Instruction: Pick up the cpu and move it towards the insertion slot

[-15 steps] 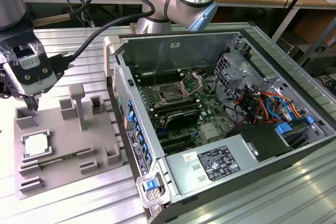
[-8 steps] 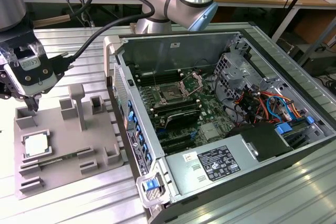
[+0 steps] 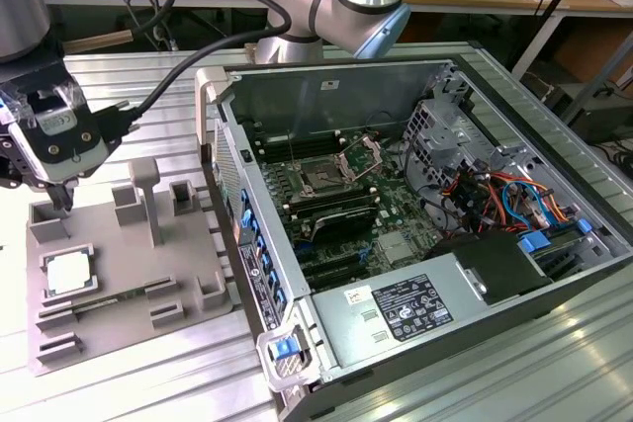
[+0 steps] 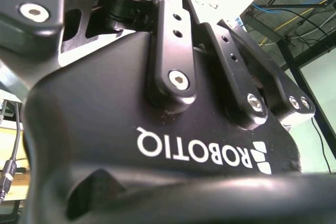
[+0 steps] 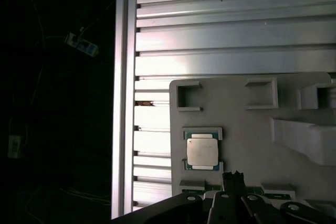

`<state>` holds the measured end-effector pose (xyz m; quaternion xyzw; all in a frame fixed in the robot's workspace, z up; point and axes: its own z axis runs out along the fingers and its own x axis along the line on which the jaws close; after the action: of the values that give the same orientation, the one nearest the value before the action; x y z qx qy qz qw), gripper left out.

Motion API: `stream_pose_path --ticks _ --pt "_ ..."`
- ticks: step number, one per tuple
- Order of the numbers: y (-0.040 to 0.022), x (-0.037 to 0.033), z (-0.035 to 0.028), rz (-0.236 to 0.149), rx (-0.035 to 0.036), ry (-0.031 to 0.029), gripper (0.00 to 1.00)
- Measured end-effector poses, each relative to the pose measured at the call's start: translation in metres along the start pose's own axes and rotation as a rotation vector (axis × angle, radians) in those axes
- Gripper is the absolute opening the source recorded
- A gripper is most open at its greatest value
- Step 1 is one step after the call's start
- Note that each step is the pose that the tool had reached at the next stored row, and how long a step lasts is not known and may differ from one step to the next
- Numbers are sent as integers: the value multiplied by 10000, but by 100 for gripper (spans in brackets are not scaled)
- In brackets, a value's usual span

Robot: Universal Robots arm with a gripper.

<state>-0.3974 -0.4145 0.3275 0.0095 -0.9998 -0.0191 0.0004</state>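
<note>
Cpu (image 3: 67, 272) lies flat in its grey fixture (image 3: 138, 264), below and slightly aside of the narrowed, empty pincer (image 3: 62, 203).

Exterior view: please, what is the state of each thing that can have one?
cpu: lying flat in the grey fixture, not held.
insertion slot: empty, bracket raised.
computer case: lying on its side, side open.
gripper: above the fixture, apart from the cpu.

White logo lettering (image 4: 202, 150) on end effector (image 4: 210, 66) (inverted); power supply label (image 3: 410, 308) print illegible.
</note>
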Motion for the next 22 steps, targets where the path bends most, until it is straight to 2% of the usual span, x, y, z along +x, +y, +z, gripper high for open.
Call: stream_pose_path --ticks 22 --pt "-2 0 47 0 0 1 11"
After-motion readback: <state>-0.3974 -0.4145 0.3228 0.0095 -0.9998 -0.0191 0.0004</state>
